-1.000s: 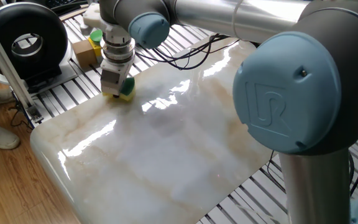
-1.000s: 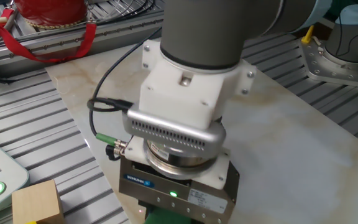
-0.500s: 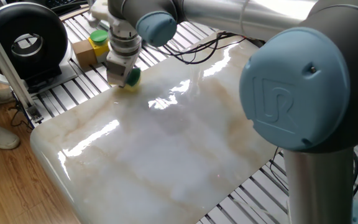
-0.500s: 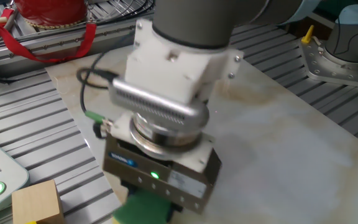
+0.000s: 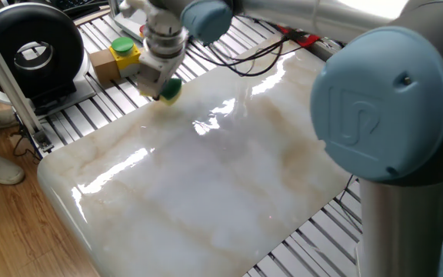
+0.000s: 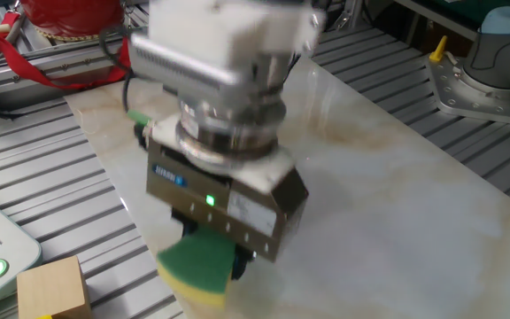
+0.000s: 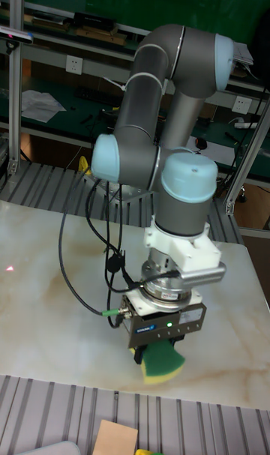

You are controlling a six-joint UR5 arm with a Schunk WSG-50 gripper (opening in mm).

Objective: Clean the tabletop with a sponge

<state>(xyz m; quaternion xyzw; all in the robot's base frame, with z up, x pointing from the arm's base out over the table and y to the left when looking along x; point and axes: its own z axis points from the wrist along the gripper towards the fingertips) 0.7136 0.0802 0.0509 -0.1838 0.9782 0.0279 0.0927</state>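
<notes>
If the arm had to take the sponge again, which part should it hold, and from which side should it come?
Hold the sponge by its two narrow side faces, coming from above, as the tool does now. This leaves one broad face free to wipe the tabletop. The foam looks soft, so a light squeeze is probably enough.

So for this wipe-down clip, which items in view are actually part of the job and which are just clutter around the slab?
Part of the job:
- sponge, green over yellow, held in the gripper
- tabletop, the white marble-look slab

Just lying about:
- yellow-and-green button beside a wooden block
- red basket
- black round device
- cables across the slab's far edge
</notes>
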